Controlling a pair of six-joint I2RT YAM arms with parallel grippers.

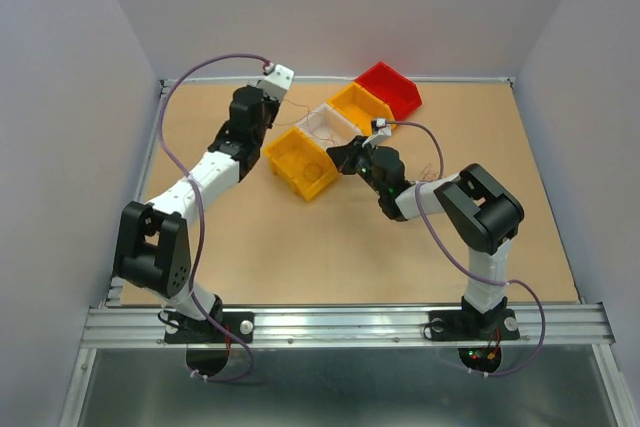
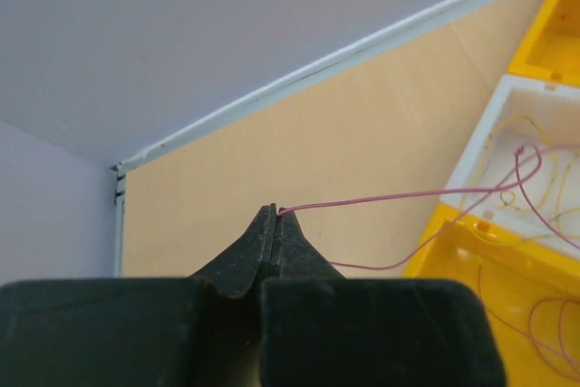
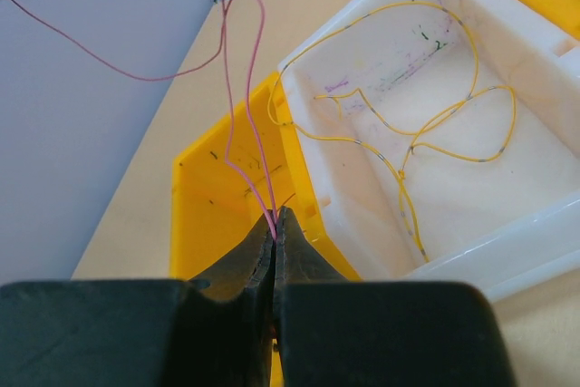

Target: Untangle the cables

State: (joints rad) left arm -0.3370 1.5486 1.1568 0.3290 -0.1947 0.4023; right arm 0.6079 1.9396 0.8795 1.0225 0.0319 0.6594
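A pink cable point(image 2: 381, 198) is clamped in the fully closed left pincer point(image 2: 275, 217) and right pincer point(image 3: 276, 222); a white bin point(image 3: 453, 201) is seen beyond the latter.

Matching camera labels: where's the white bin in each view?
Top: white bin at centre back, second in the bin row.
Left wrist: right edge, mid-height.
Right wrist: upper right, fills most of that side.
Shared landmark: nearer yellow bin alongside it.
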